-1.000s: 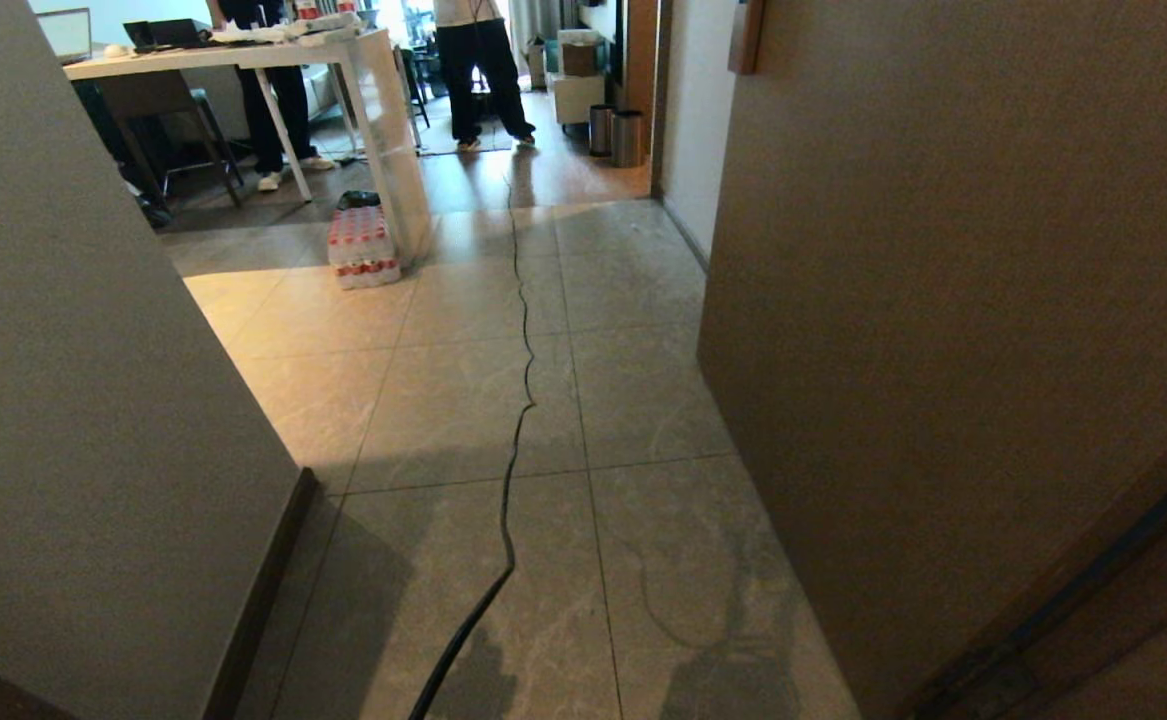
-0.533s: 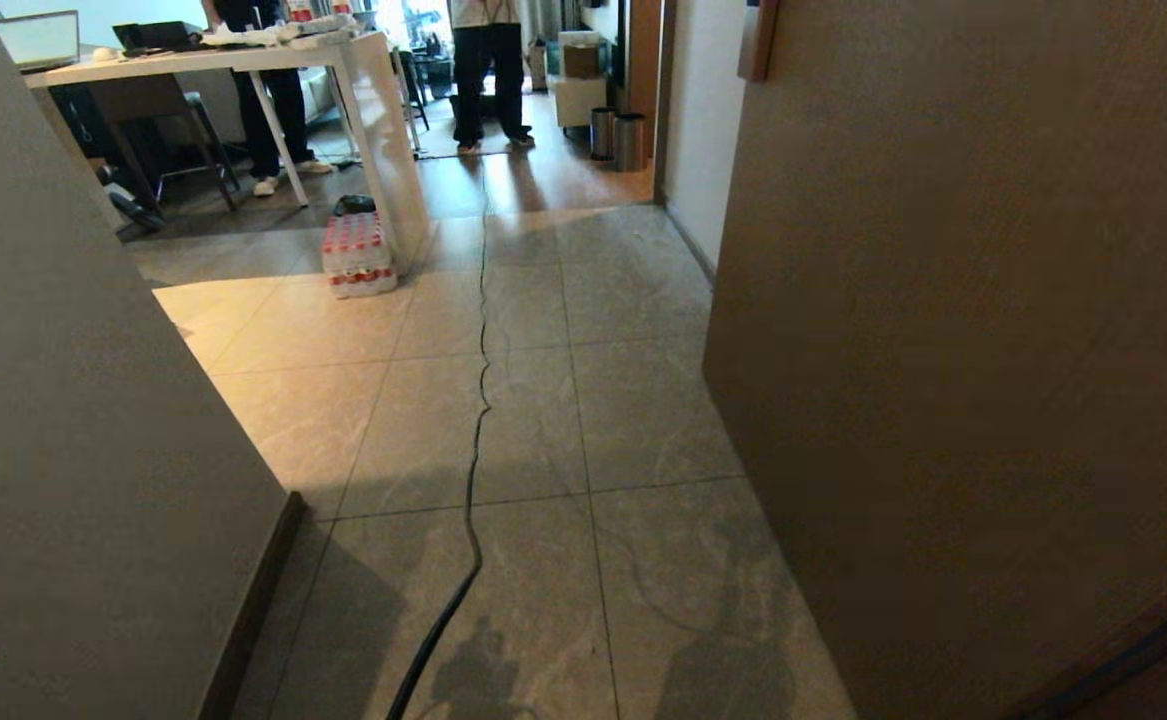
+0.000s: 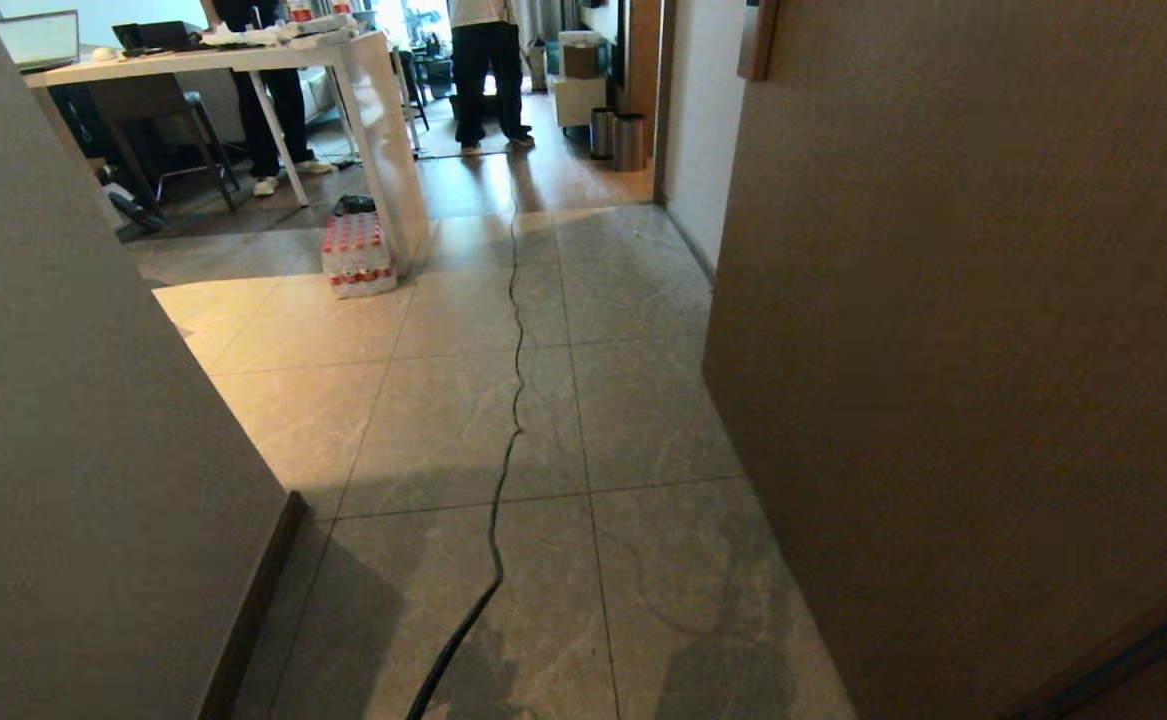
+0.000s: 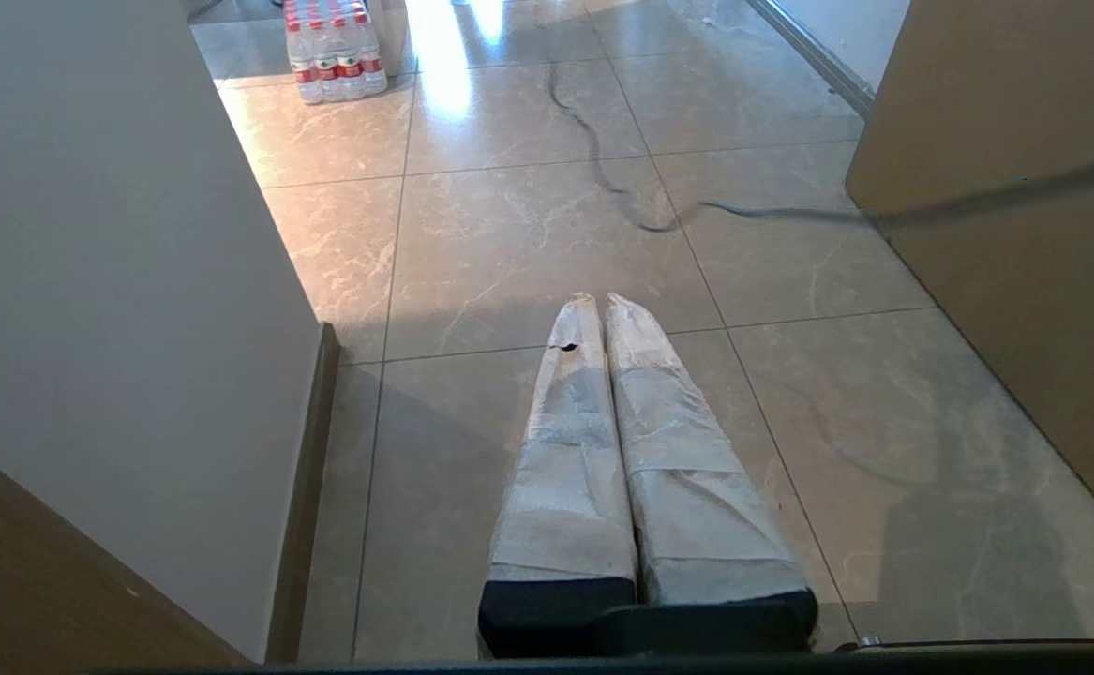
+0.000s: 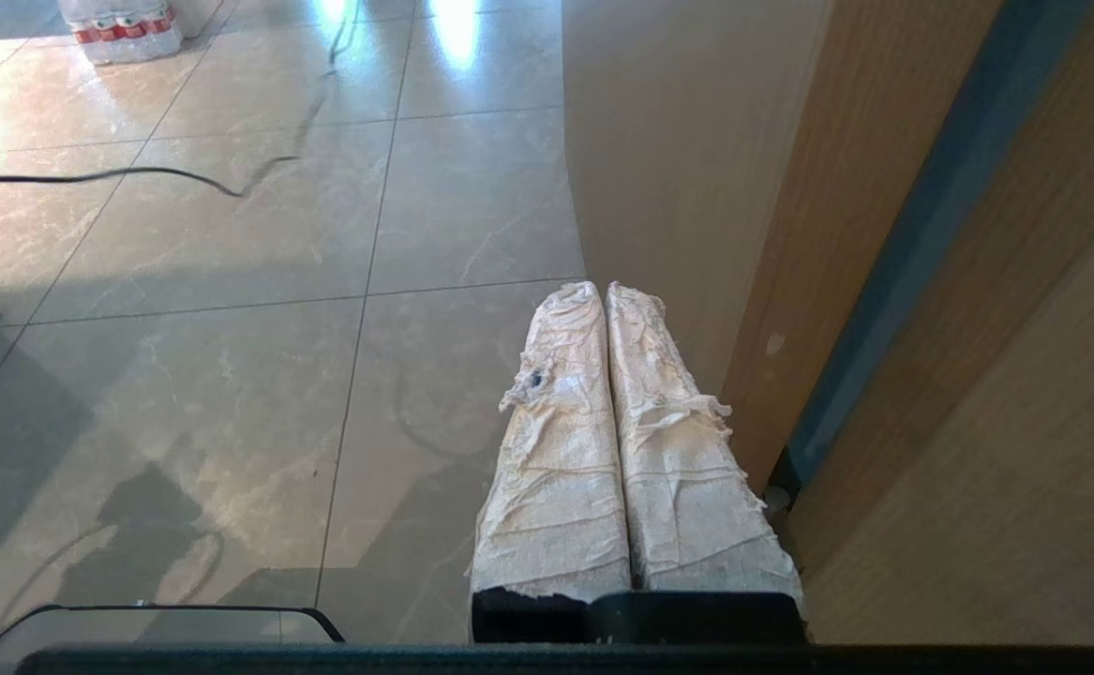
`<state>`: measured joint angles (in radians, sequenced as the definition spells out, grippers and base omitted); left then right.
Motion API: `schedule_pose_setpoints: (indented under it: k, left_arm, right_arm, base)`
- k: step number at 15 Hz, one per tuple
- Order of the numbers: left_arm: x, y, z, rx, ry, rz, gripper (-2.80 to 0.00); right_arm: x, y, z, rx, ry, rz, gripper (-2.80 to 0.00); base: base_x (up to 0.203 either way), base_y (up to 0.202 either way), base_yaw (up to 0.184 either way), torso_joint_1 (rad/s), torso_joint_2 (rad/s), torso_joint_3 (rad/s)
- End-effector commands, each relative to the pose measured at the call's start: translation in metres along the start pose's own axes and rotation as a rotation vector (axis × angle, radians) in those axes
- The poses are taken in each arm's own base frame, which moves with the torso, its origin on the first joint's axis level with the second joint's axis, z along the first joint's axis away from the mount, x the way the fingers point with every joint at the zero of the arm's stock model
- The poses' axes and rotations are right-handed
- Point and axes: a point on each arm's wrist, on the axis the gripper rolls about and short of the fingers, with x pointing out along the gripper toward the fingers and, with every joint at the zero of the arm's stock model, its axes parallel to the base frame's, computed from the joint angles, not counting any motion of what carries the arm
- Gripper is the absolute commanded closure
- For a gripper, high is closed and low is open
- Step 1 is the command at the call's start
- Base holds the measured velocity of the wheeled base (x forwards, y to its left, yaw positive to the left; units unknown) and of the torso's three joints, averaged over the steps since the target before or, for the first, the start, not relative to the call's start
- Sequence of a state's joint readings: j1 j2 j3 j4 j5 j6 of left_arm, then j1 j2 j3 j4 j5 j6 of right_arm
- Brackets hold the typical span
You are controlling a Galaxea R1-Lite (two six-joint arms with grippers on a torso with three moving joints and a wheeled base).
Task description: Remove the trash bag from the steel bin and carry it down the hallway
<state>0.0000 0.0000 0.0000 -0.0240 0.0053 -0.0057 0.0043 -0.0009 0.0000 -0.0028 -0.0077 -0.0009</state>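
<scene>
The head camera looks forward and down along the hallway of grey-beige stone floor tiles (image 3: 463, 420), toward a white table (image 3: 373, 110) at the upper left of the frame. Each wrist camera sits low and close behind its own cloth-wrapped tool, the left tool (image 4: 600, 302) and the right tool (image 5: 600, 289), both facing the same way. All three views share the thin black cable (image 3: 508, 400) on the floor and the shrink-wrapped pack of red-capped water bottles (image 3: 357, 255).

Glossy stone hallway (image 3: 503, 400), perhaps polished.
</scene>
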Motion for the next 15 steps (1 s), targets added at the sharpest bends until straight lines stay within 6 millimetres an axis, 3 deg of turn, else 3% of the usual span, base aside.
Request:
schedule_pose_setpoints:
  k: [1,12,15]
  left_arm:
    - [0.0009,0.0,-0.0034,0.001,0.012,0.001,0.0]
    - [0.0009,0.0,-0.0034,0.0,0.012,0.001,0.0]
    - [0.0008,0.0,-0.003,0.009,0.01,0.001,0.0]
  right_arm:
    - [0.0001,0.0,0.0001,0.0,0.001,0.0,0.0]
    - [0.0001,0.0,0.0001,-0.001,0.001,0.0,0.0]
    - [0.0001,0.0,0.0001,-0.001,0.001,0.0,0.0]
  base:
    - [0.0,0.0,0.0,0.0,0.0,0.0]
    - [0.0,0.0,0.0,0.0,0.0,0.0]
    - [0.137,0.0,0.002,0.001,0.0,0.005]
